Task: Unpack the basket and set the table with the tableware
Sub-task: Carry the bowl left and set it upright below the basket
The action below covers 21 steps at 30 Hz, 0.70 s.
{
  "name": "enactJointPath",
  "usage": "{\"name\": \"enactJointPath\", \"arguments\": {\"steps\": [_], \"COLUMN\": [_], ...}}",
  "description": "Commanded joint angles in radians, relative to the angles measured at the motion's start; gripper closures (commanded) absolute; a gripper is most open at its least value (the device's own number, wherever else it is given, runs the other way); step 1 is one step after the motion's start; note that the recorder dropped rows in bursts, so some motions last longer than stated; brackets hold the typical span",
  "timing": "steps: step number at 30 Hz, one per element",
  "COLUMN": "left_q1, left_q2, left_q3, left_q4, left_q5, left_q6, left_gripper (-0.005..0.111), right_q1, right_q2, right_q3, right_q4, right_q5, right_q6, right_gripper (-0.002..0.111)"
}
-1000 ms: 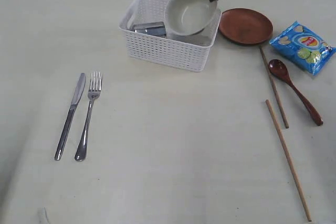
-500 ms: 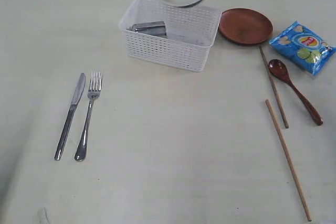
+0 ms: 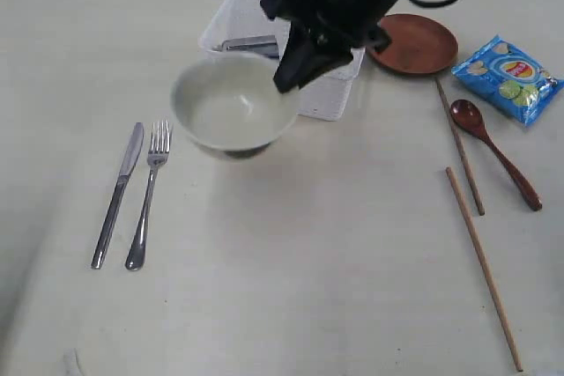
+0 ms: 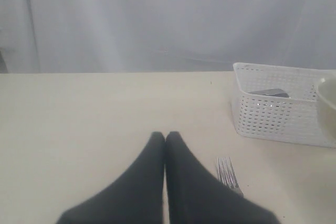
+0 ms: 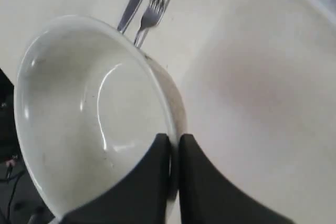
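My right gripper [image 3: 289,84] [image 5: 174,139] is shut on the rim of the cream bowl [image 3: 233,110] [image 5: 89,108], which hangs well above the table [image 3: 291,253] in front of the white basket [image 3: 328,94] [image 4: 278,114]. The steel cup [image 3: 249,44] lies inside the basket. Left of the bowl lie the knife [image 3: 118,193] and fork [image 3: 149,191] [image 4: 227,172]. The brown plate [image 3: 414,43], two chopsticks [image 3: 460,143] [image 3: 483,266] and the wooden spoon [image 3: 493,151] lie on the right. My left gripper [image 4: 165,136] is shut and empty above the table beside the fork.
A blue chips bag [image 3: 508,77] lies at the far right beside the plate. My right arm [image 3: 352,2] reaches across over the basket. A grey curtain [image 4: 157,19] hangs behind the table's far edge.
The bowl has come out of the basket, gone up, then swung forward and down to the left, still well above the table in front of the basket. The right arm followed into view.
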Motion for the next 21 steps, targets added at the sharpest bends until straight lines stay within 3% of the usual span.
{"name": "enactJointPath", "arguments": {"steps": [1,4,9,21], "left_q1": [-0.001,-0.001,-0.001,-0.001], "left_q2": [-0.004,-0.004,-0.004,-0.004], "left_q3": [0.003,0.003,0.003,0.003], "left_q4": [-0.006,-0.006,-0.006,-0.006], "left_q5": [-0.006,-0.006,-0.006,-0.006], "left_q6": [0.0,0.0,0.0,0.0], "left_gripper": [0.107,0.107,0.107,0.107], "right_q1": [0.052,0.111,0.128,0.149], "right_q2": [-0.011,-0.011,-0.011,-0.011], "right_q3": [0.138,0.266,0.322,0.322], "right_q4": [0.039,-0.012,-0.017,-0.005], "right_q5": [-0.001,-0.09,-0.305,-0.327], "right_q6": [-0.061,-0.077,-0.077,-0.076], "right_gripper": [0.109,0.109,0.109,0.108]}}
